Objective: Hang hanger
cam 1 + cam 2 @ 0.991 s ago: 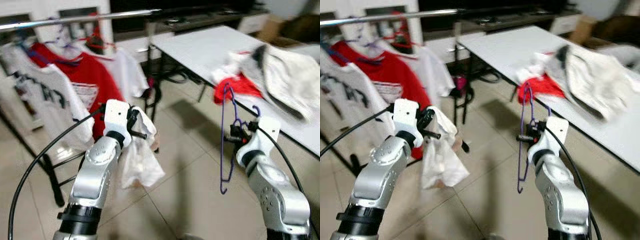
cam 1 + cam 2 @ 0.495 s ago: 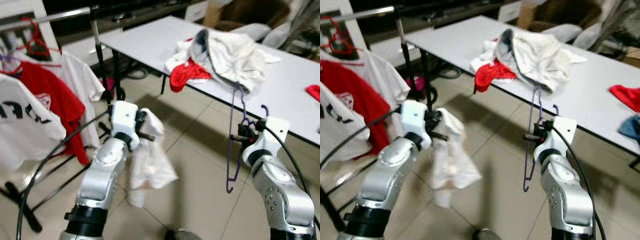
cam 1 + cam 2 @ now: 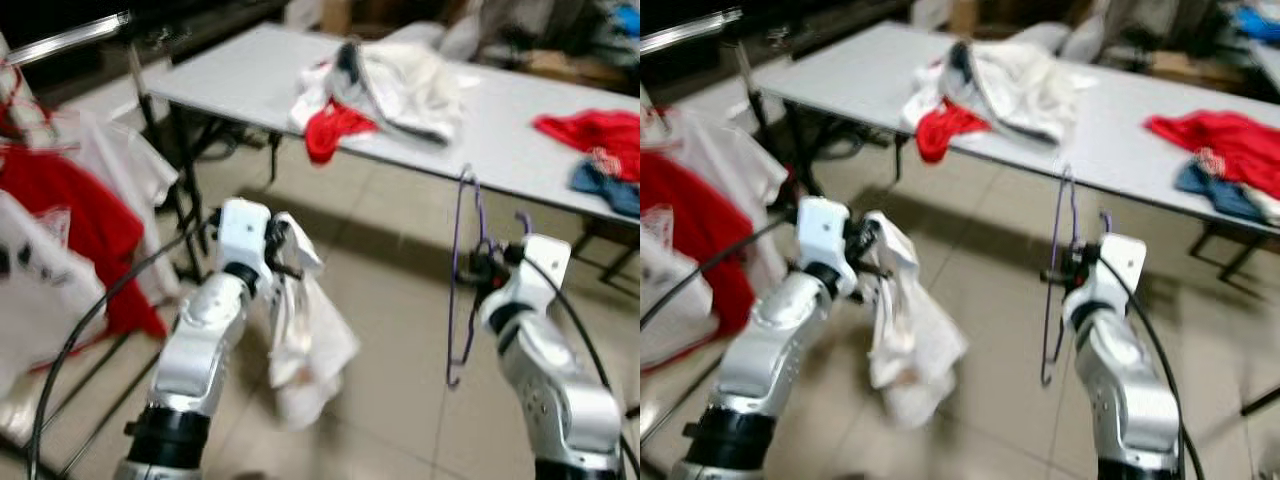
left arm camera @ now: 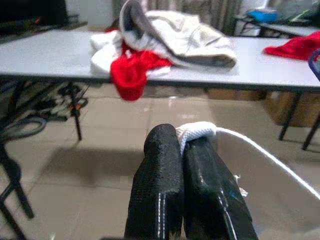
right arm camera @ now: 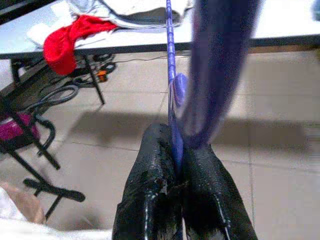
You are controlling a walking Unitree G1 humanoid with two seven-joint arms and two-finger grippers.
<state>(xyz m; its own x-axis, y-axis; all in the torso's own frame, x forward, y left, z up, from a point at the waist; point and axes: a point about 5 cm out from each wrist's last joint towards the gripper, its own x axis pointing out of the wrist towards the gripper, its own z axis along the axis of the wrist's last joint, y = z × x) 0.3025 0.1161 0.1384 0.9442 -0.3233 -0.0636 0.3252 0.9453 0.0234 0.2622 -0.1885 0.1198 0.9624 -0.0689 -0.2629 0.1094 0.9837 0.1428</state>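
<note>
While the right gripper fingers clamp the purple hanger and the left gripper fingers pinch a white shirt, several shirts already hang on the rail.

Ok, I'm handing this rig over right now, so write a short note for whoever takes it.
Left gripper: shut on the white garment, which hangs above the floor.
Right gripper: shut on the purple hanger, held upright.
Clothes rack with hung shirts stands to the robot's left; table with a clothes pile ahead.
Done: both items picked up.
Left: garment not yet on the hanger; hanger not yet on the rack.
</note>
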